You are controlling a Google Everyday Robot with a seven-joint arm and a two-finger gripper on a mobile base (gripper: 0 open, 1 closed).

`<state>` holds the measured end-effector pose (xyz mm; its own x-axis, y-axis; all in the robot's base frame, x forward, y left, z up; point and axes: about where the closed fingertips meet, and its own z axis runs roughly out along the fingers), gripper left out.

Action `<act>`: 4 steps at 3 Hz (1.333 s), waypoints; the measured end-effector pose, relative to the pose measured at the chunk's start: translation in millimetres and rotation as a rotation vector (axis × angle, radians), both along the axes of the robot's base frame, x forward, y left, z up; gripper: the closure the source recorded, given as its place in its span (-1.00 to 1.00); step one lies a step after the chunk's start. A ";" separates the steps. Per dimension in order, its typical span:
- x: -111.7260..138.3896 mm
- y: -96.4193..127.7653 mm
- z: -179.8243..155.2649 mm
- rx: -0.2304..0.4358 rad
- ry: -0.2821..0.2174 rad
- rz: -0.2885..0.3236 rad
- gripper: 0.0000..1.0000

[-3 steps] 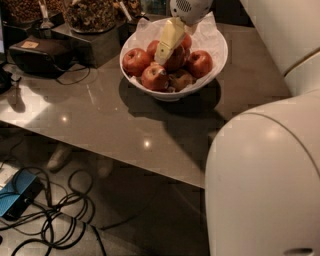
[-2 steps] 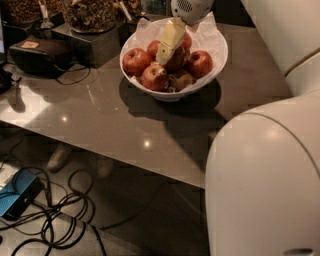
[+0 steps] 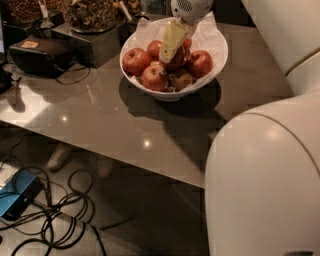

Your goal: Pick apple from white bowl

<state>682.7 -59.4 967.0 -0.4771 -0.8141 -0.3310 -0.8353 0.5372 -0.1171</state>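
Note:
The white bowl (image 3: 214,74) stands at the back of the brown table, lined with white paper and holding several apples. My gripper (image 3: 173,46) reaches down from the top edge into the middle of the bowl, its pale yellow part right over the dark red apple (image 3: 177,62), which it partly hides. Brighter red apples lie to the left (image 3: 136,61), front (image 3: 155,77) and right (image 3: 200,63), and a dull brownish one (image 3: 181,80) lies at the front.
A black box (image 3: 42,54) and jars of dry food (image 3: 90,14) stand left of the bowl. My white arm and body (image 3: 265,170) fill the right side. Cables and a blue device (image 3: 17,197) lie on the floor below the table's front edge.

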 end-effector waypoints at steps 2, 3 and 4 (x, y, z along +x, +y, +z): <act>3.1 1.9 -2.5 -0.013 -0.003 0.007 -0.32; 7.6 2.0 -2.2 -0.026 -0.014 0.008 -0.03; 11.1 1.4 -2.1 -0.038 -0.022 0.010 -0.08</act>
